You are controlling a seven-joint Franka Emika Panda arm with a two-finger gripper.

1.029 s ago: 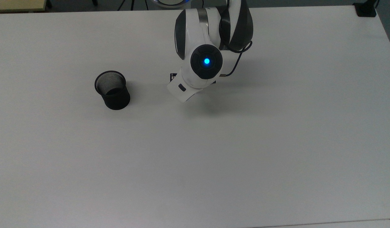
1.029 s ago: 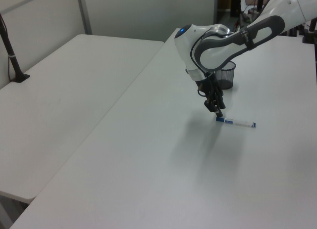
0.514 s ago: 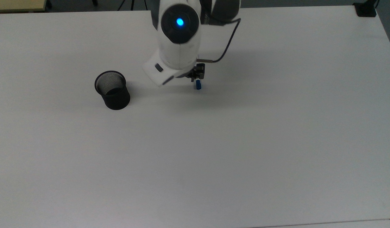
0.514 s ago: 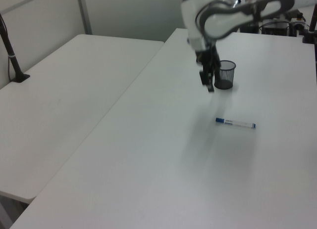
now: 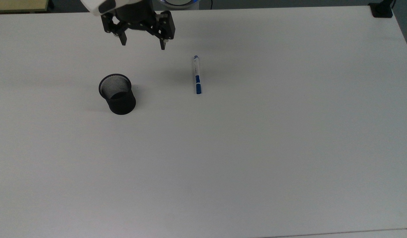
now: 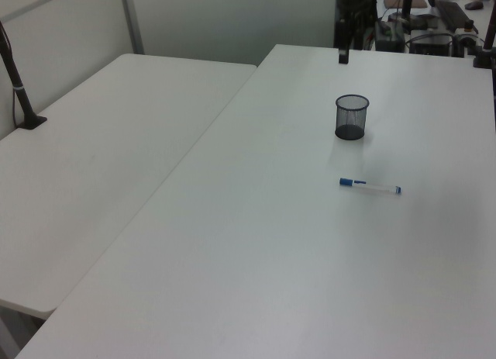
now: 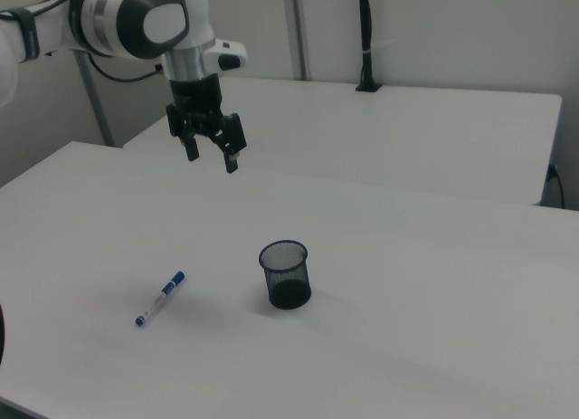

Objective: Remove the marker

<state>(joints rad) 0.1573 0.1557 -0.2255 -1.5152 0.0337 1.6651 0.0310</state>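
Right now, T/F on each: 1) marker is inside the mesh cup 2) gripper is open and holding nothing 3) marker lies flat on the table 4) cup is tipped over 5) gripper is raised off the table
1) The marker is inside the mesh cup. False: it lies on the table, apart from the cup, toward the top view's right.
2) The gripper is open and holding nothing. True.
3) The marker lies flat on the table. True: the blue cap points to the top view's bottom.
4) The cup is tipped over. False: it stands upright, mouth up.
5) The gripper is raised off the table. True: in the right view it hangs in the air above the table's far edge.
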